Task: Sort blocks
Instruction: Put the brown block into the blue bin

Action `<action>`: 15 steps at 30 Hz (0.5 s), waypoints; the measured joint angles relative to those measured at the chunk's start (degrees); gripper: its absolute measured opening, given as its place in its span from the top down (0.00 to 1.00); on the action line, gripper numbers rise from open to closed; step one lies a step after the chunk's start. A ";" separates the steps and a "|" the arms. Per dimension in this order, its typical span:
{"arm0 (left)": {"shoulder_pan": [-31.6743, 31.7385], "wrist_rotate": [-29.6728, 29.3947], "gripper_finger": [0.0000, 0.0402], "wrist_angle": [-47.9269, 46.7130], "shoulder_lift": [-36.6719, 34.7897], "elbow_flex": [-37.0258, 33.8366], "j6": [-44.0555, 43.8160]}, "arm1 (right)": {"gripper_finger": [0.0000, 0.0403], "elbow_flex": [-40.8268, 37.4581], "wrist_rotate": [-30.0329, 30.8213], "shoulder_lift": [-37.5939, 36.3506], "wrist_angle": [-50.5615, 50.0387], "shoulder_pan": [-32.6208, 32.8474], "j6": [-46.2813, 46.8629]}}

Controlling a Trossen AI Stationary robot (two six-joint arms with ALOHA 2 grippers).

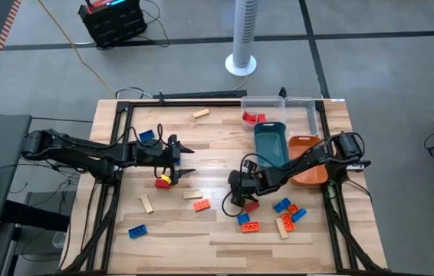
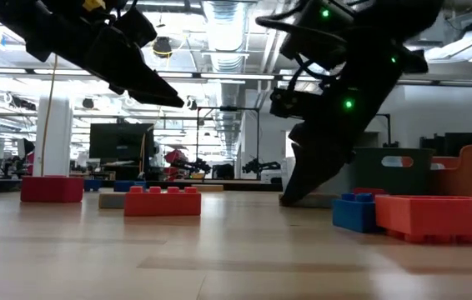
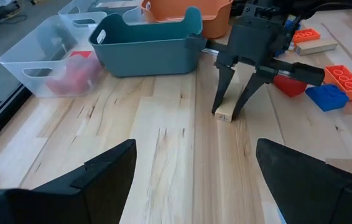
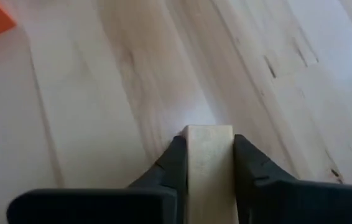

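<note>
Fingers of right gripper point(image 4: 205, 163) pinch pale tan block point(image 4: 209, 158); plain, rectangular, smooth wood.

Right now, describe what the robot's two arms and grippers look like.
Both arms are dark, jointed and slim, with black cables running along them. The left gripper and right gripper each have two tapering black fingers. Small green lights glow on the right arm in the low view.

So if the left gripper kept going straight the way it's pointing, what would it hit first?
Probably the right gripper, which stands straight ahead of the open left gripper, closed on a tan wooden block on the table. Bare tabletop lies between them. Depth is hard to judge, so it might pass just beside it.
</note>
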 joint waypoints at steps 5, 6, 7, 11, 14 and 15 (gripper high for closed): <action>0.00 -0.04 0.19 0.60 0.00 0.00 0.12 | 0.81 6.21 -0.03 -4.26 -5.32 0.04 -5.34; 0.00 -0.23 0.19 1.01 0.02 0.00 0.12 | 0.81 6.64 0.30 -5.71 -5.28 0.01 -6.79; 0.00 -0.56 0.19 1.56 0.02 0.00 0.16 | 0.81 6.82 0.62 -7.47 -5.43 -0.11 -8.28; 0.00 -3.20 0.19 2.99 0.02 0.00 0.42 | 0.81 6.36 5.05 -16.28 -8.23 -0.61 -11.28; 0.14 -4.41 0.19 3.14 0.02 0.00 0.60 | 0.80 3.44 9.60 -23.55 -11.62 -1.50 -11.62; 0.32 -4.73 0.19 3.10 0.02 0.00 0.60 | 0.80 1.77 10.39 -25.80 -12.47 -2.09 -11.15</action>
